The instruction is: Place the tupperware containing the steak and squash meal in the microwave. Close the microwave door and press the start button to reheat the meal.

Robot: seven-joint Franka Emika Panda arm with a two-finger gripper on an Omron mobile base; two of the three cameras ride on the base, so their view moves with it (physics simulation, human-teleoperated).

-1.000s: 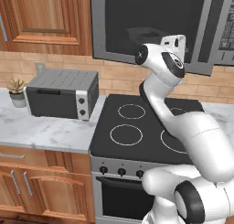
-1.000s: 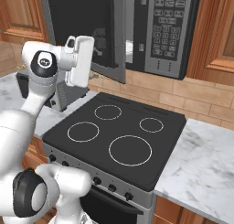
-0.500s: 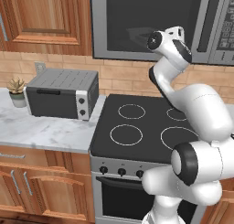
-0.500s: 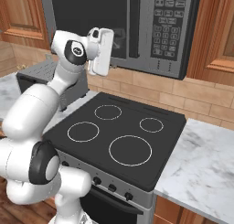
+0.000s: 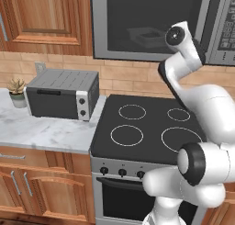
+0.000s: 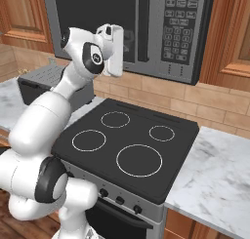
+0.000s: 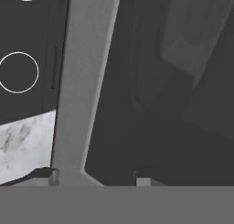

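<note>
Brick backsplash and wood cabinets frame the black stovetop (image 5: 151, 127), toaster oven (image 5: 62, 94) off on the marble counter (image 5: 41, 130). Up at the microwave (image 6: 146, 28), door (image 5: 151, 24) looks shut, the tupperware (image 5: 148, 36) dim behind the glass. Gripper (image 7: 96, 177) hovers at the door's grey frame, fingertips (image 7: 142, 181) apart, nothing pinched.

The microwave (image 5: 160, 24) is seen shut above the black stovetop (image 5: 149, 127); behind its dark microwave door (image 5: 153, 22) a tupperware (image 5: 147, 36) is faintly made out; the white arm's wrist (image 5: 181, 38) is raised before the door; a grey toaster oven (image 5: 62, 94) and a potted plant (image 5: 17, 92) are set on the marble desk (image 5: 41, 132).
</note>
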